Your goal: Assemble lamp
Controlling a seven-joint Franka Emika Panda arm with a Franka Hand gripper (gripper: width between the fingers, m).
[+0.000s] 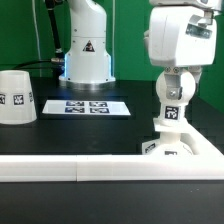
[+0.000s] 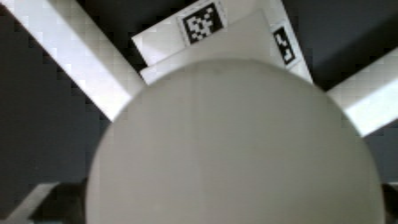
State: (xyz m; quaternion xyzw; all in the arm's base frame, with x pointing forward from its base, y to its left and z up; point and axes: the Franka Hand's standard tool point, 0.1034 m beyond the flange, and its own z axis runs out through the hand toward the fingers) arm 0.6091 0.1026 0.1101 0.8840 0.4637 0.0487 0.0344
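Observation:
The white round bulb (image 1: 172,112), with a tag on its side, stands upright on the flat square base (image 1: 176,149) at the exterior view's right. My gripper (image 1: 174,92) comes down from above and is open around the bulb's top. In the wrist view the bulb (image 2: 231,140) fills most of the picture and hides all but the tips of my fingers. The tagged base (image 2: 205,28) shows beyond it. The tapered shade (image 1: 15,95) stands apart at the exterior view's far left, its tags facing the camera.
The marker board (image 1: 87,106) lies flat on the black table in the middle. A low white wall (image 1: 90,168) runs along the front and right, close to the base. The arm's own pedestal (image 1: 86,55) stands at the back.

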